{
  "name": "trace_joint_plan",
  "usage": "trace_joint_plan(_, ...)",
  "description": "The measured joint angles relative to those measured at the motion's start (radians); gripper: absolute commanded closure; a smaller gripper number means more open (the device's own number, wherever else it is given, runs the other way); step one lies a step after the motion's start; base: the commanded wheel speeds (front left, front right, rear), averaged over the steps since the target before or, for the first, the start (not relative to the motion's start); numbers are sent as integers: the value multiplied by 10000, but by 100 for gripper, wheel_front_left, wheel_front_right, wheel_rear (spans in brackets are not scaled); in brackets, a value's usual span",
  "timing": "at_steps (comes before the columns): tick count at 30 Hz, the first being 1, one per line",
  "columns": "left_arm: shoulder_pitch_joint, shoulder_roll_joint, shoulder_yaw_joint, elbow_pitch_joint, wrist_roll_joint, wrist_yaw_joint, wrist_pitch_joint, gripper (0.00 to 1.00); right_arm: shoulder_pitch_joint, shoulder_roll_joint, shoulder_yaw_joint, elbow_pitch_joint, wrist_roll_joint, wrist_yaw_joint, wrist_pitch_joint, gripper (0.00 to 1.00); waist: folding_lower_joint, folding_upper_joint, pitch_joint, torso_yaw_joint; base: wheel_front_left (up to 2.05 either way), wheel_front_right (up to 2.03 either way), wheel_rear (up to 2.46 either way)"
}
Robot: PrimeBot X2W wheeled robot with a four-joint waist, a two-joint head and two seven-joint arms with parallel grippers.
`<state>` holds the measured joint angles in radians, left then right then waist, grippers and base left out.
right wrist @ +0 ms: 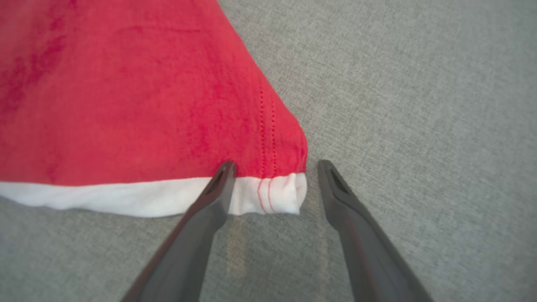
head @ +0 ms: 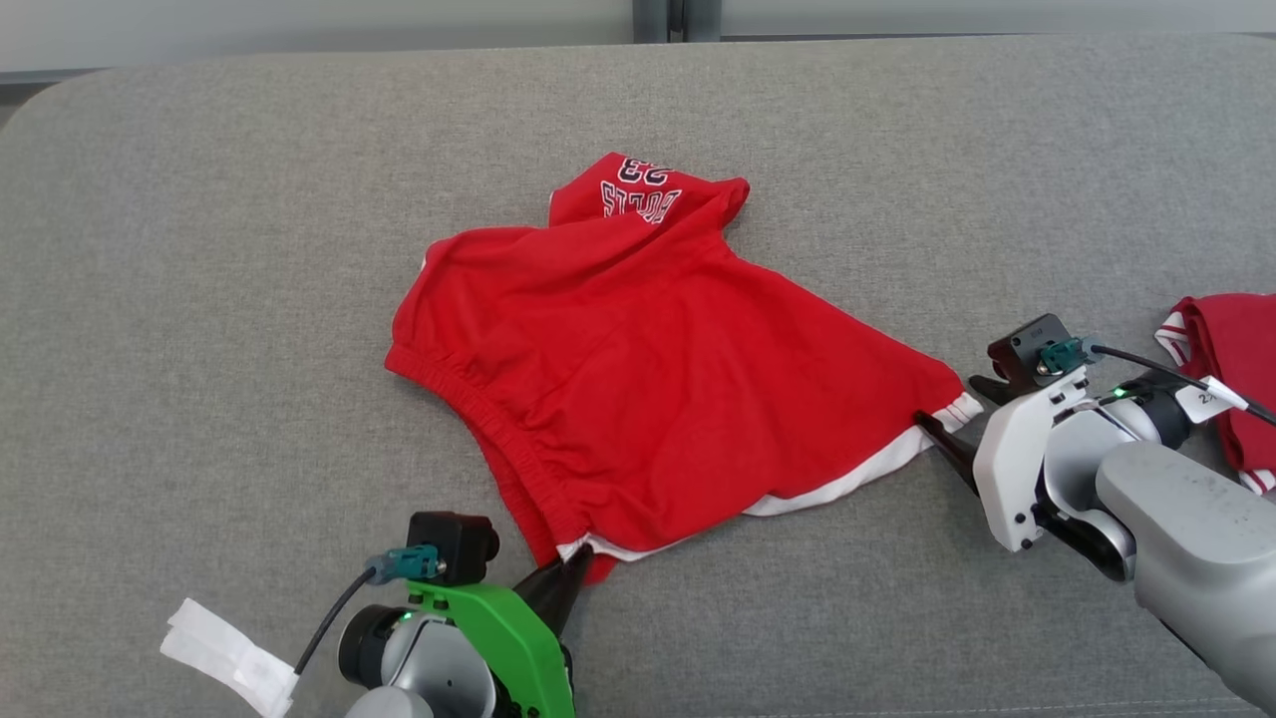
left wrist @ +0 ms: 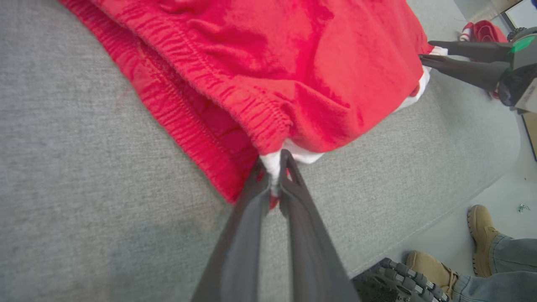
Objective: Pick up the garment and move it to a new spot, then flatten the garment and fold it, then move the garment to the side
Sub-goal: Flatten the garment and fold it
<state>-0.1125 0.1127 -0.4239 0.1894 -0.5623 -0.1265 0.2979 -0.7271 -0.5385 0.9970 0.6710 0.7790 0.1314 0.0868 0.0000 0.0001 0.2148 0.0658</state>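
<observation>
The grey padded surface (head: pixel 199 299) ran the full width of the head view. Its far edge lay along the top of that view and curved into a rounded corner at the far left. The left wrist view showed its near edge, with pale floor (left wrist: pixel 509 184) beyond it. Wide bare room lay to the left of the garment (head: pixel 638 399), beyond it and in front of it. The right side offered less room, since a second red item (head: pixel 1231 369) with striped trim lay near that edge.

The garment, a pair of red shorts, lay near the middle of the surface, creased and not flat. Its gathered elastic waistband faced the near left. A white band ran along the near hem. One part was turned over at the far side and carried white lettering and a number.

The right gripper (right wrist: pixel 275 165) sat at the garment's right corner with its jaws spread wide. One finger lay over the white band, the other stood on bare surface just beside the corner, and nothing was gripped.

The left gripper (left wrist: pixel 275 161) sat at the near corner below the waistband, with its jaws pinched together on the white hem.

A person's tan boots (left wrist: pixel 480 228) stood on the floor. A white strip (head: pixel 224 653) lay at the near left.
</observation>
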Motion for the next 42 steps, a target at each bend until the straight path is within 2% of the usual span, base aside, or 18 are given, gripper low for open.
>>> trace_joint_plan(1,-53,15,-21,36,-25,-2,-10,99,-25,19,40,40,94,0,0,0,0,0,16,-3,0,0,0)
trace_joint_plan(2,-96,25,-54,67,-94,-4,-15,100,-42,44,96,73,203,0,12,0,0,0,25,-4,0,0,0)
trace_joint_plan(3,-143,31,-100,104,-125,-6,-35,100,-57,73,151,86,316,0,50,52,0,0,26,-3,0,0,0)
trace_joint_plan(4,-181,46,-146,128,-188,-8,-48,100,-58,105,176,77,489,0,56,100,0,0,18,-4,0,0,0)
trace_joint_plan(10,-213,242,-270,50,-614,-10,46,100,-45,104,309,-253,1417,2,150,100,0,0,-139,-46,0,0,0)
trace_joint_plan(14,-64,617,-180,-719,-1068,-12,360,100,44,-349,-115,-1049,2322,0,-186,100,0,0,-385,-122,0,0,0)
trace_joint_plan(18,352,1367,265,-2403,-1697,-13,940,100,268,-1241,-880,-2594,3296,0,-537,100,0,0,-625,-271,0,0,0)
trace_joint_plan(23,683,2351,1327,-5246,-3106,36,1923,100,532,-2520,-2140,-4872,4249,2,-756,100,0,0,-744,-647,0,0,0)
trace_joint_plan(25,569,2742,1756,-6211,-3743,128,2489,100,544,-2669,-2729,-5781,4842,0,-738,100,0,0,-711,-799,0,0,0)
trace_joint_plan(27,12,2993,2238,-6836,-4477,311,3049,100,316,-2554,-3292,-6404,5425,-4,-621,100,0,0,-573,-914,0,0,0)
trace_joint_plan(30,-1941,3568,2721,-6782,-5001,453,3954,100,-575,-2313,-4065,-6374,5816,-2,-295,100,0,0,-248,-1064,0,0,0)
trace_joint_plan(32,-3573,3693,2709,-6142,-5168,518,4516,100,-1511,-1987,-4527,-5751,5697,4,-107,100,0,0,35,-1144,0,0,0)
trace_joint_plan(35,-6333,3568,2506,-4556,-4913,489,4750,100,-3344,-972,-5141,-4355,5060,6,-67,100,0,0,556,-1228,0,0,0)
trace_joint_plan(36,-8150,3206,2272,-3202,-4449,399,4510,100,-4783,-77,-5476,-3252,4408,4,-194,100,0,0,961,-1253,0,0,0)
trace_joint_plan(39,-10504,2704,1845,-1193,-3461,190,3572,100,-6818,1394,-6044,-1371,3173,-2,-874,100,1,0,1643,-1239,0,0,0)
trace_joint_plan(40,-11623,2366,1544,98,-2842,67,2587,100,-7977,2441,-6521,-182,2545,-4,-1613,100,1,0,2142,-1181,0,0,0)
trace_joint_plan(42,-12411,2123,1187,1197,-2263,19,1490,100,-8920,3277,-6978,884,1992,-4,-2500,100,3,-1,2629,-1110,0,0,0)
